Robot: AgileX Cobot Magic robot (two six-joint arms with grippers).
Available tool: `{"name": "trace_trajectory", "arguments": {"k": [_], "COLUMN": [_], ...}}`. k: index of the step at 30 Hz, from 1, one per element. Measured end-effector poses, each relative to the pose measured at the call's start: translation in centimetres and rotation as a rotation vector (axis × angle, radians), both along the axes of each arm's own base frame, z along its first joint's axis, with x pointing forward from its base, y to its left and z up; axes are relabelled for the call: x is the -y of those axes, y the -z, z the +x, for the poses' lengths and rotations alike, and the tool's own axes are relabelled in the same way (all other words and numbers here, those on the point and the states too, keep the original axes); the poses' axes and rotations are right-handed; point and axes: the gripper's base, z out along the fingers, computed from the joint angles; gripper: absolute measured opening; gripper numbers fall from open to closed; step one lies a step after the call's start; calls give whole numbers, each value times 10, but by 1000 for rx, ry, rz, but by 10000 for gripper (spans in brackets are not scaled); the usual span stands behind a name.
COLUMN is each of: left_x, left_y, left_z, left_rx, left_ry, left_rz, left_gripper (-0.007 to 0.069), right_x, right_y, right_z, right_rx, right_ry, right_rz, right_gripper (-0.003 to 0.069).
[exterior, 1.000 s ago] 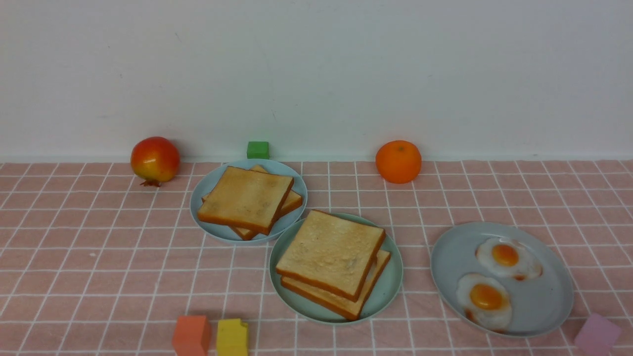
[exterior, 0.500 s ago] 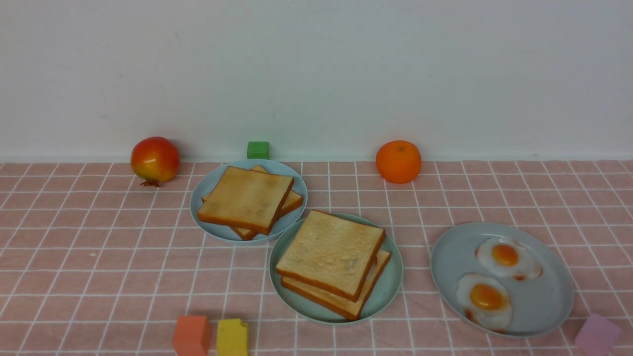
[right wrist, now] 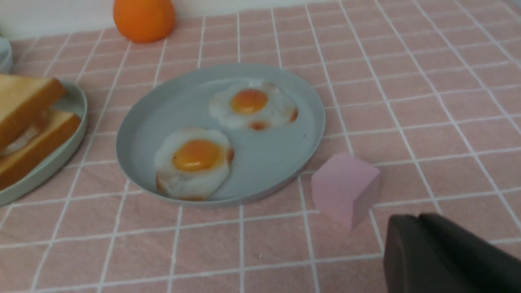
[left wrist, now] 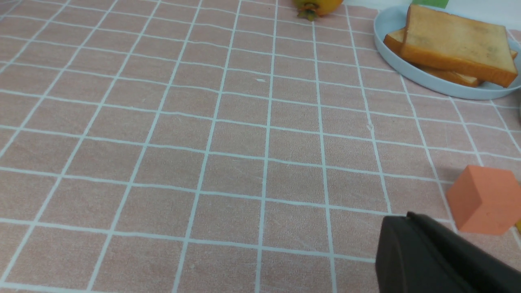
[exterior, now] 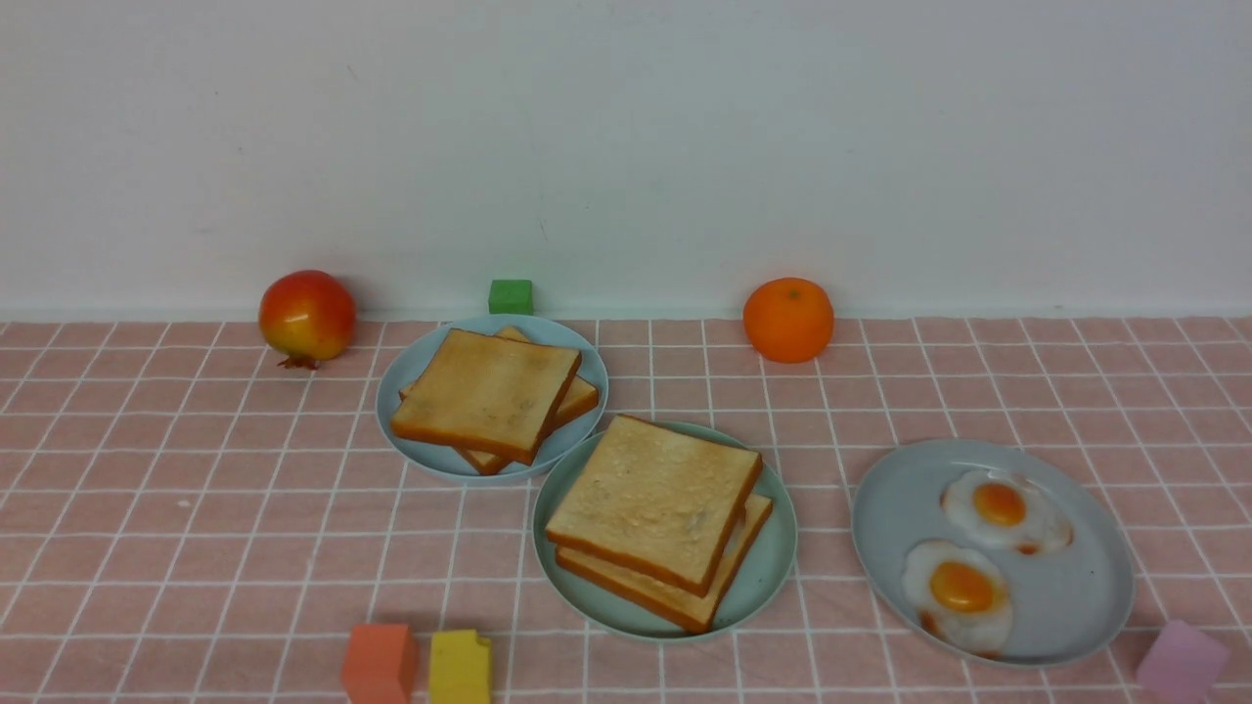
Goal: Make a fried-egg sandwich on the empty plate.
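The sandwich (exterior: pixel 653 501), egg between toasts, sits on the mint-green plate (exterior: pixel 768 587), near centre, presumably finished. Left hand (left wrist: pixel 407 217): closed, empty; right hand (right wrist: pixel 419 219): fingertips nearly together, holding nothing, likely because assembly is over.

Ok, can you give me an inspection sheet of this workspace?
surface: pink cloth with white grid lines
job's things: top toast offset on bottom toast, egg white between; both on green plate
clutter: toast pile on blue plate; two eggs on grey plate; pomegranate, orange; green, orange, yellow, pink blocks
grippers: left gripper shut; right gripper low in its wrist view, no food between fingertips
cables: nothing seen
surroundings: pale wall behind
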Motion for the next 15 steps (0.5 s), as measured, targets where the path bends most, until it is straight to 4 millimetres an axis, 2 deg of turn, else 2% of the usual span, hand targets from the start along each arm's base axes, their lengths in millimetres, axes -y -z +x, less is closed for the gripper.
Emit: {"name": "trace_trajectory", "arguments": {"k": [15], "left_x": [0], "left_y": [0], "left_z": [0], "left_rx": [0], "left_ry": [0], "left_rz": [0], "left_gripper": [20], "right_x": [0], "right_y": [0], "right_z": [0], "right_rx": [-1], "right_ry": [1], "right_rz": [-11], "right_gripper": [95]}}
